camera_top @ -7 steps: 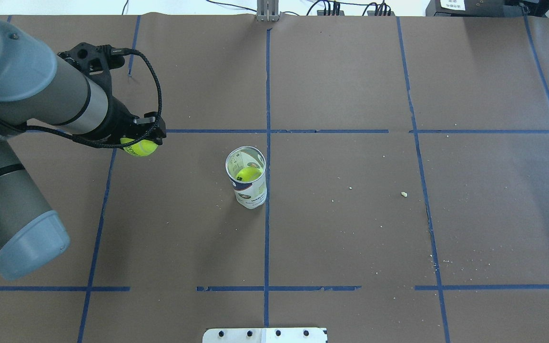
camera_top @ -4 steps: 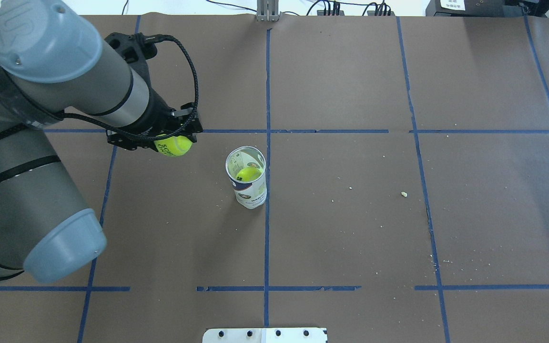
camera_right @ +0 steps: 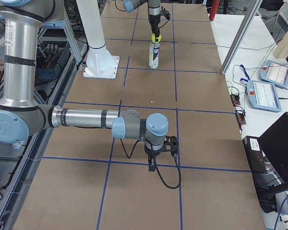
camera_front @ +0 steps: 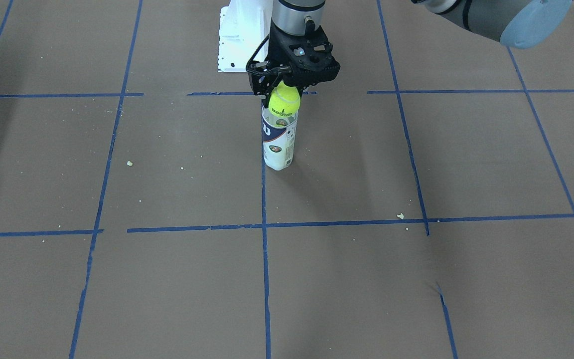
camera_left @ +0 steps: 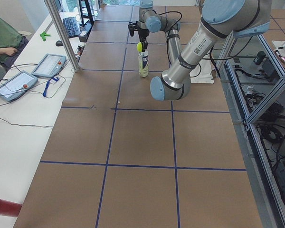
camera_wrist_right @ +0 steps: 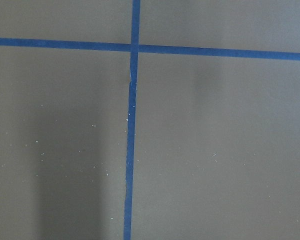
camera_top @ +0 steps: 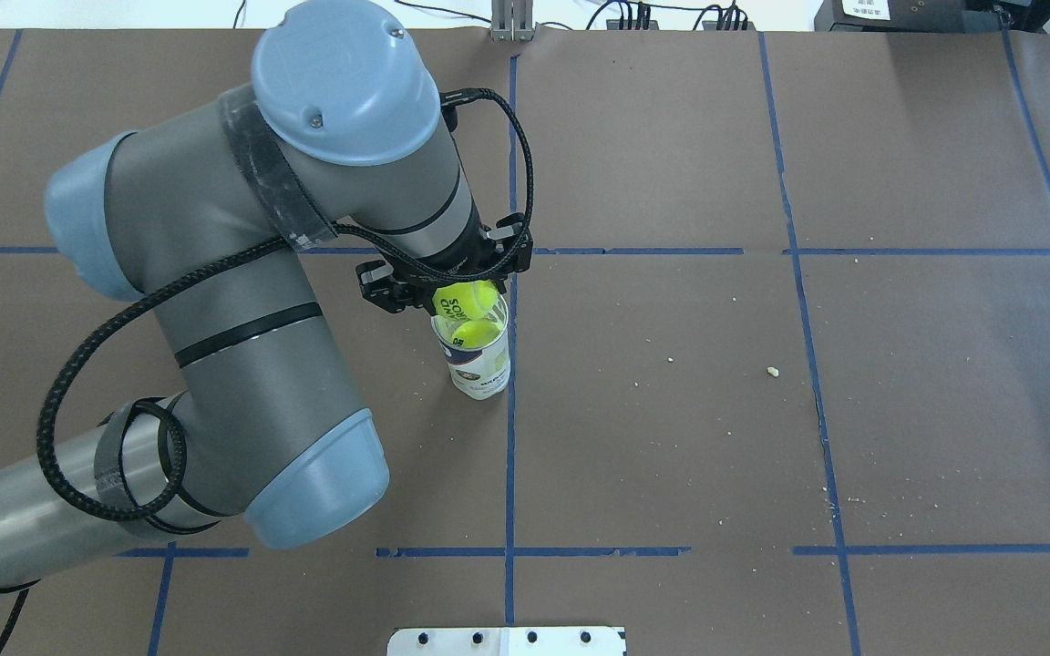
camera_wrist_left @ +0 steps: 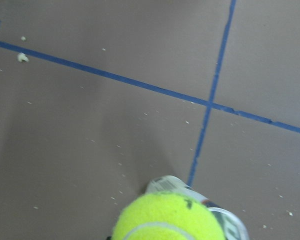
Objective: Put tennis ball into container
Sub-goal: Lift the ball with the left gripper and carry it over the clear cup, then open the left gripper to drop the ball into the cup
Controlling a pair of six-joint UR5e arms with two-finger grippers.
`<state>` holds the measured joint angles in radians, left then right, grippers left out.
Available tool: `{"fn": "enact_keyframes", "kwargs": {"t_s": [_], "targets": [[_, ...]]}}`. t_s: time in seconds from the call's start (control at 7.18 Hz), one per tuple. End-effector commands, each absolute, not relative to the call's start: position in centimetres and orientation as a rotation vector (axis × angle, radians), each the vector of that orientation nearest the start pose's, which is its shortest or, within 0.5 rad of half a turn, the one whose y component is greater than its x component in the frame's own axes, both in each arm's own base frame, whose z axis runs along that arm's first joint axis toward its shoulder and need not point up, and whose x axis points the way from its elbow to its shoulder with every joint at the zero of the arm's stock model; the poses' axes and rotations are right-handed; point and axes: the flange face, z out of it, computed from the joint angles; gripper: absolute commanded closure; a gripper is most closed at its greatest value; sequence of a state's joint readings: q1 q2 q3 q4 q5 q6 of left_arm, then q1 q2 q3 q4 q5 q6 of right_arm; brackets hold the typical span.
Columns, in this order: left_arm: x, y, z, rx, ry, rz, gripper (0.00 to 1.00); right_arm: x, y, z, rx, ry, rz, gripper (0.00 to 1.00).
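Note:
My left gripper (camera_front: pixel 283 97) is shut on a bright yellow-green tennis ball (camera_front: pixel 284 101) with dark lettering. It holds the ball right over the open mouth of the container (camera_front: pixel 278 145), a clear upright tube with a navy and white label. In the overhead view the held tennis ball (camera_top: pixel 463 299) sits at the tube's rim, and a second ball (camera_top: pixel 477 333) lies inside the container (camera_top: pixel 482 372). The left wrist view shows the ball (camera_wrist_left: pixel 166 220) in front of the tube (camera_wrist_left: pixel 229 223). My right gripper (camera_right: pixel 158 154) hangs low over the table far from the tube; I cannot tell its state.
Brown paper with blue tape lines covers the table (camera_top: pixel 671 410). A white base plate (camera_front: pixel 239 35) stands behind the tube on the robot's side. My left arm's elbow (camera_top: pixel 306 474) overhangs the table on the tube's near left. Small crumbs (camera_top: pixel 772 371) lie to the right.
My left arm has swung right with the ball, from the table's left part to directly above the tube's mouth. The tube and the ball inside it have not moved.

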<state>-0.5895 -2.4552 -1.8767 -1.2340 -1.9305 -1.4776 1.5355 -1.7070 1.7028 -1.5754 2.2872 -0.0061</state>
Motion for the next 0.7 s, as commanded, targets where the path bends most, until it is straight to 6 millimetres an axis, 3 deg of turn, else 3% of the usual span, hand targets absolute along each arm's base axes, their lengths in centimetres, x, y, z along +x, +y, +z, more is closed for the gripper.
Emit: {"fn": "enact_keyframes", "kwargs": {"t_s": [0.0,0.28,0.56], "targets": [[45.88,-42.01,5.37,-0.033,0.905,-0.308,0.96,5.26,-43.55,66.14,-0.019,-0.716,-0.036,0.0],[45.92,-41.97,5.59,-0.031,0.903,-0.309,0.01,5.25,-43.62,66.07,-0.018,-0.716,-0.037,0.0],[45.54,-41.83,5.37,-0.023,0.913,-0.299,0.0,5.26,-43.55,66.14,-0.019,-0.716,-0.036,0.0]]}}
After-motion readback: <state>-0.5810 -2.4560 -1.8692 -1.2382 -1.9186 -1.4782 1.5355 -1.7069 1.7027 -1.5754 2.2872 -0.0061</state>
